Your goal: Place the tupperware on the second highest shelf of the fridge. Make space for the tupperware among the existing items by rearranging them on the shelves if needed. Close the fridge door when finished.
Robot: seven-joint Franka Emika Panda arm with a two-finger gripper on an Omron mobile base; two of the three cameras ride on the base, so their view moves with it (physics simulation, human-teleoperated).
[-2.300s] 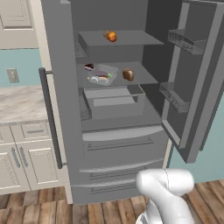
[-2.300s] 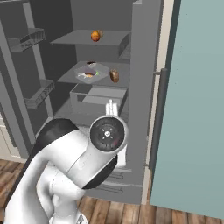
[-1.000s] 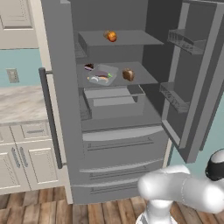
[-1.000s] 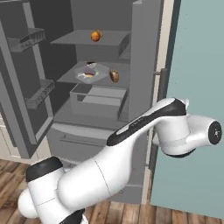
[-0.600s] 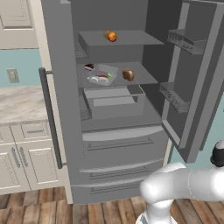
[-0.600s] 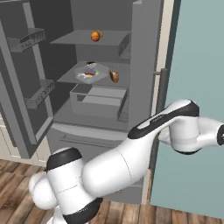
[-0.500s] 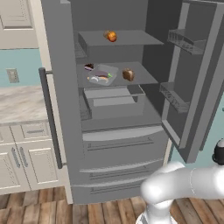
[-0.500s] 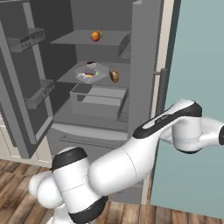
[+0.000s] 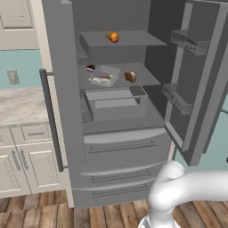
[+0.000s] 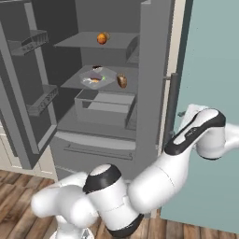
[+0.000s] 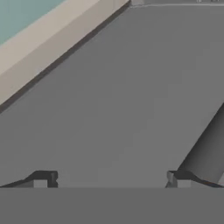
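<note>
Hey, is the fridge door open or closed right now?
Open. The right door of the fridge is swung wide, so the tupperware on the second highest shelf shows.

No text, label, brand, number or sign can be read anywhere in these views
</note>
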